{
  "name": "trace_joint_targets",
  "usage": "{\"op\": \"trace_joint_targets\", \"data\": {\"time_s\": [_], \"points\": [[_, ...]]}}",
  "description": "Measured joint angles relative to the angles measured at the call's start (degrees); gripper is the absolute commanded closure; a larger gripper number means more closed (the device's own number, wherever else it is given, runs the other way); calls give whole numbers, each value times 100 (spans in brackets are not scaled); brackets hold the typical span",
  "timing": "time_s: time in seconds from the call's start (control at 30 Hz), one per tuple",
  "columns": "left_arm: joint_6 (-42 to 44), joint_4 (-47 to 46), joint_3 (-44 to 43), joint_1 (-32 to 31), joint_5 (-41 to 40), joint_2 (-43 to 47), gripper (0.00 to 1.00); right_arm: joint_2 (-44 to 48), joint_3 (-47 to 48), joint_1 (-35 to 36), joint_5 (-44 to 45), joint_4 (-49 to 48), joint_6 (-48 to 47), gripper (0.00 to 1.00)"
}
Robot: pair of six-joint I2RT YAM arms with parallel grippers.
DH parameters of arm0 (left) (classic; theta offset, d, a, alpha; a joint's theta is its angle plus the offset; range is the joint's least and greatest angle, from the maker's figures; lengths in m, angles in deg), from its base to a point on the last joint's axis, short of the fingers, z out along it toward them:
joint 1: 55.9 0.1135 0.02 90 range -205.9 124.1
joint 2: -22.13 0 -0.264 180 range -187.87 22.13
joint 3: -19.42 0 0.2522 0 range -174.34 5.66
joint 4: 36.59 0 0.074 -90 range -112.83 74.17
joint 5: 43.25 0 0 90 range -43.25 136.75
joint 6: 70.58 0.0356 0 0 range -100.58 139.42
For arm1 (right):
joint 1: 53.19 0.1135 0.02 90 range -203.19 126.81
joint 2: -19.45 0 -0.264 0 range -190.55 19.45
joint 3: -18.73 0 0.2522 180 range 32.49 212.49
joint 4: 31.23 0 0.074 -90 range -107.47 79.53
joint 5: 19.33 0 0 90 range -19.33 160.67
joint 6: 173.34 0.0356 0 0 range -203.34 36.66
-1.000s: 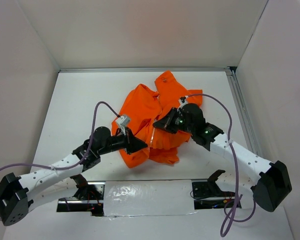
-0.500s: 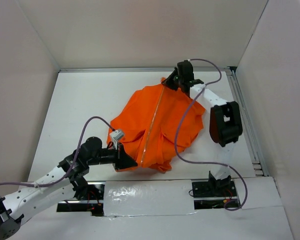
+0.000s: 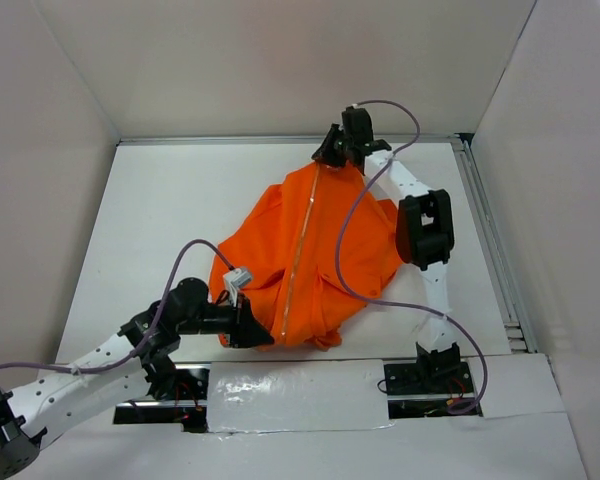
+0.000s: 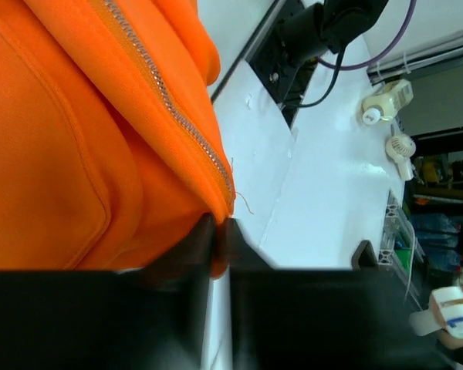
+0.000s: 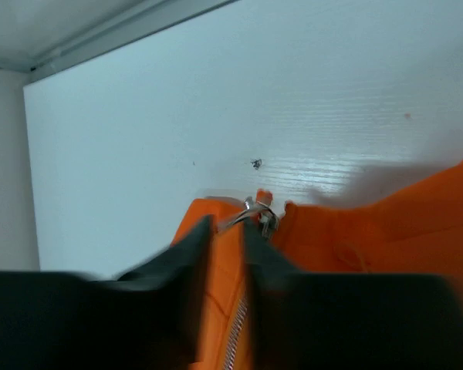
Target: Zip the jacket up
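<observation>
On white table [image 3: 150, 220], pinching jacket [image 3: 270, 240] hem in slightly open left gripper [image 4: 220, 230], clamping collar end beside slider [image 5: 258, 210] in slightly open right gripper [image 5: 228, 227]; holding zipper [image 3: 302, 245] taut between jaws, pulling straight, not sideways.

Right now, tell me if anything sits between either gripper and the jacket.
Nothing visible does. The left gripper is clamped on the jacket at the near end of the zipper, by the hem. The right gripper is clamped on it at the far end, beside the metal slider.
</observation>
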Motion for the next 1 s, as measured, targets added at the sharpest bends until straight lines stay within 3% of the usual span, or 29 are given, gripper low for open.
{"op": "trace_joint_targets", "data": {"time_s": [0.03, 0.07, 0.1, 0.23, 0.37, 0.57, 0.63, 0.77, 1.0], "points": [[-26, 26, -24, -15, 2, -101, 50, 116, -153, -4, -33, -48, -76, 47], [-33, 151, -63, -28, 61, -164, 1, 251, -315, -11, -7, -79, -214, 28], [22, 317, -201, -96, 107, -315, 1, 378, -463, -35, 2, -120, -323, 14], [-17, 955, -1032, -203, -387, -986, 1, 1486, -1797, -201, 151, -208, -809, 1], [136, 1196, -2186, 68, -1274, -1683, 1, 2922, -3283, -592, 214, -101, -1231, 0], [691, 1224, -4262, 1746, -1773, -3971, 1, 3895, -4389, -1611, 356, 177, -1786, 0], [885, 1360, -5058, 2210, -1862, -5029, 1, 3941, -4669, -1895, 413, 387, -1853, 0], [1335, 1589, -5851, 2763, -1910, -6443, 1, 3866, -4994, -2260, 435, 664, -1980, 0], [1937, 1766, -6284, 3158, -1808, -7744, 1, 3467, -4968, -2409, 125, 695, -2153, 0]]}}
